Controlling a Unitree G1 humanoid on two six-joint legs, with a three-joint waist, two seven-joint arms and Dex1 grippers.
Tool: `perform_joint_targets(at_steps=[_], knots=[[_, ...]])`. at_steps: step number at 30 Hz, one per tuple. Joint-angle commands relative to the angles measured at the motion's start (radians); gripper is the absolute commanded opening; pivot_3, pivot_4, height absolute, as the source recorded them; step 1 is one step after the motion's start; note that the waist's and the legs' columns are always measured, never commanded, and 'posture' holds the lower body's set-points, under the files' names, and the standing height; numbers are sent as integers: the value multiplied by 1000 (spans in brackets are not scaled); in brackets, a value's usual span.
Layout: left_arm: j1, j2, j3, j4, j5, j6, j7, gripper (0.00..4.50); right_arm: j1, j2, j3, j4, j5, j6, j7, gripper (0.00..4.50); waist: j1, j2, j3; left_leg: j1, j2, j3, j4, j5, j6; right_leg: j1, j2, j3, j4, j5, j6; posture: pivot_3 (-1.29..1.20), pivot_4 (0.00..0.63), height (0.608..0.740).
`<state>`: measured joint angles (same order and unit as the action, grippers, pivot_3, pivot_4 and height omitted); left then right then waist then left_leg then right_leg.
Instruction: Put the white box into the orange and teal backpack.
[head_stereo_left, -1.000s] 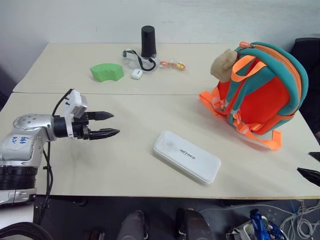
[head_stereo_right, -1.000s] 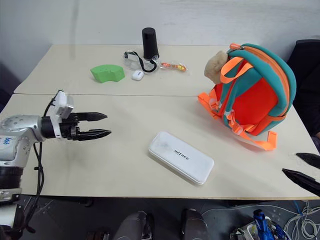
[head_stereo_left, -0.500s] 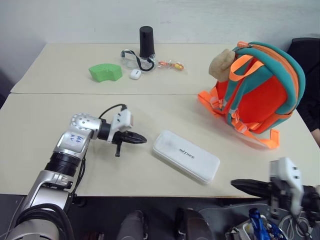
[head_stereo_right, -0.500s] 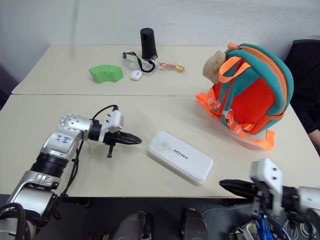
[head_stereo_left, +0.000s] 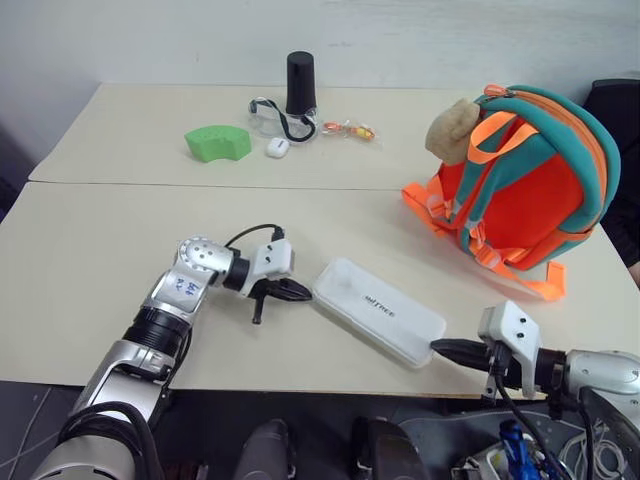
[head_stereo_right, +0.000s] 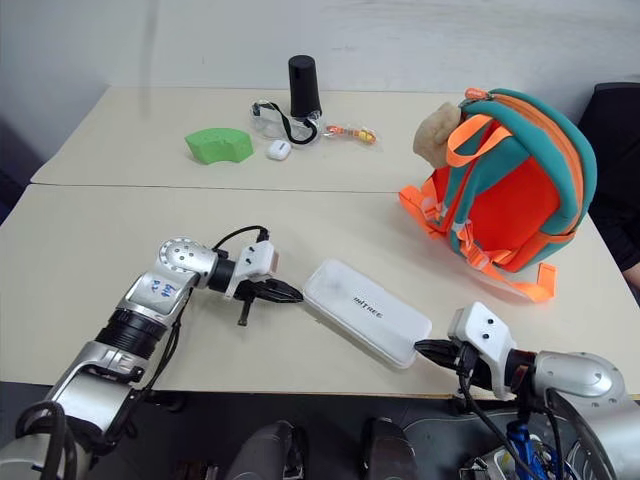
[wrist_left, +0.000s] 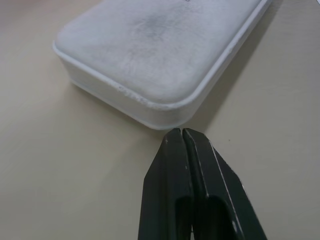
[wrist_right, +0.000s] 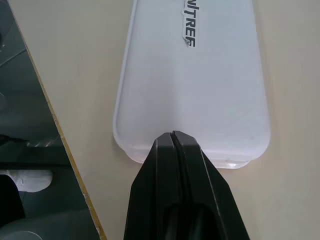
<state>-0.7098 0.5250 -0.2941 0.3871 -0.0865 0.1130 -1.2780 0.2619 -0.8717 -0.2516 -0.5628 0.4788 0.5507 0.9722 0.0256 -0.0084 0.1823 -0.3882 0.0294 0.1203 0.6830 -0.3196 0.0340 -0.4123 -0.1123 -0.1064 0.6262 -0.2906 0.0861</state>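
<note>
The white box (head_stereo_left: 378, 311) lies flat and slanted on the near table, dark lettering on its lid. My left gripper (head_stereo_left: 303, 292) is shut, its tip at the box's left end; the left wrist view shows the closed fingertips (wrist_left: 178, 136) right against the box's corner (wrist_left: 155, 65). My right gripper (head_stereo_left: 442, 348) is shut too, tip at the box's right near end; in the right wrist view the shut fingertips (wrist_right: 172, 137) meet the box's short edge (wrist_right: 195, 90). The orange and teal backpack (head_stereo_left: 525, 180) stands upright at the right, a tan plush toy (head_stereo_left: 452, 130) on it.
On the far table sit a green curved block (head_stereo_left: 217, 143), a black cylinder (head_stereo_left: 300, 82), clear goggles (head_stereo_left: 268, 115), a small white pebble-like object (head_stereo_left: 277, 147) and an orange wrapped item (head_stereo_left: 352, 129). The table's front edge (head_stereo_left: 300, 362) runs just below the box.
Both grippers have gone from open to shut. The left came rightward and down to the box's left end; the right came in from the right edge to the box's near right end.
</note>
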Motion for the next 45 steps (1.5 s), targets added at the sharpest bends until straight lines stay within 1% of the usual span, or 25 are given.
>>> perform_joint_targets(at_steps=[1,4,6,9,13,18,21,23,26,29,32,34,38,42,44,45], knots=[[-14,6,13,-25,3,-6,2,42,50,-40,-115,-37,99,22,88,0,1,0,0,0,0,0,0,0,0,0,0,0,0,0,0,0,150,740],[-17,11,13,-13,14,-19,1,42,112,-68,-187,-19,100,16,135,0,1,-1,0,0,0,0,0,0,1,1,0,0,0,0,0,0,150,740],[-29,13,17,6,18,-25,1,42,124,-74,-193,2,70,-5,132,0,0,-1,0,0,0,0,0,0,1,1,0,0,0,0,0,0,150,740],[-67,14,21,59,28,-45,-1,42,93,-64,-130,22,14,-30,87,0,-2,-2,0,1,0,0,0,0,1,1,-1,0,0,0,0,0,150,740],[-111,10,17,119,37,-72,-10,42,39,-42,-64,41,-21,-40,41,0,-2,-2,0,0,1,0,0,0,0,1,0,0,0,0,0,0,150,740],[-198,-60,1,252,79,-136,41,42,-40,-25,9,64,-45,-36,3,0,1,-2,1,0,0,1,0,0,1,0,0,-2,0,0,1,0,150,740],[-210,-89,-3,269,83,-142,32,42,-65,-20,27,73,-56,-38,-11,0,1,-2,1,0,-1,0,1,0,1,0,0,-4,-1,1,1,0,150,740],[-204,-97,-1,253,77,-135,14,42,-80,-16,35,80,-61,-38,-22,0,0,-2,1,-1,-1,1,1,0,2,0,0,-4,-1,1,2,0,150,740],[-170,-87,6,175,43,-91,-41,42,-98,-14,38,98,-75,-42,-39,0,-4,-2,1,-1,-1,2,1,0,1,0,0,-5,-1,1,2,0,150,740],[-109,-55,9,55,10,-31,-95,42,-115,-12,35,118,-84,-51,-49,0,-6,-2,1,0,0,2,1,0,1,0,1,-5,0,1,2,0,150,740],[-40,-15,10,-63,-8,25,-115,42,-139,-5,33,134,-90,-57,-63,0,-6,-2,1,0,0,2,1,0,1,-1,0,-3,0,1,2,0,150,740],[0,9,12,-118,-11,49,-114,42,-159,1,36,147,-93,-53,-74,0,-5,-2,1,0,0,2,1,0,1,0,0,-2,0,1,2,0,150,740],[36,24,30,-163,-12,100,-75,42,-174,-2,45,163,-103,-60,-71,0,0,-2,1,0,0,1,1,0,1,0,0,-1,0,1,2,0,150,740],[62,51,68,-211,-47,242,-42,42,-174,-17,45,180,-119,-76,-62,0,-2,-2,1,0,0,1,1,0,1,0,-1,0,-1,1,2,0,150,740],[67,64,100,-227,-82,343,-21,440,-169,-27,40,188,-124,-85,-48,0,-3,-2,1,0,0,1,1,0,1,0,0,0,0,1,2,0,150,740],[62,73,137,-240,-141,474,-21,803,-169,-33,41,194,-129,-91,-39,0,-3,-2,1,0,0,1,1,0,1,0,0,0,0,1,2,0,150,740]])
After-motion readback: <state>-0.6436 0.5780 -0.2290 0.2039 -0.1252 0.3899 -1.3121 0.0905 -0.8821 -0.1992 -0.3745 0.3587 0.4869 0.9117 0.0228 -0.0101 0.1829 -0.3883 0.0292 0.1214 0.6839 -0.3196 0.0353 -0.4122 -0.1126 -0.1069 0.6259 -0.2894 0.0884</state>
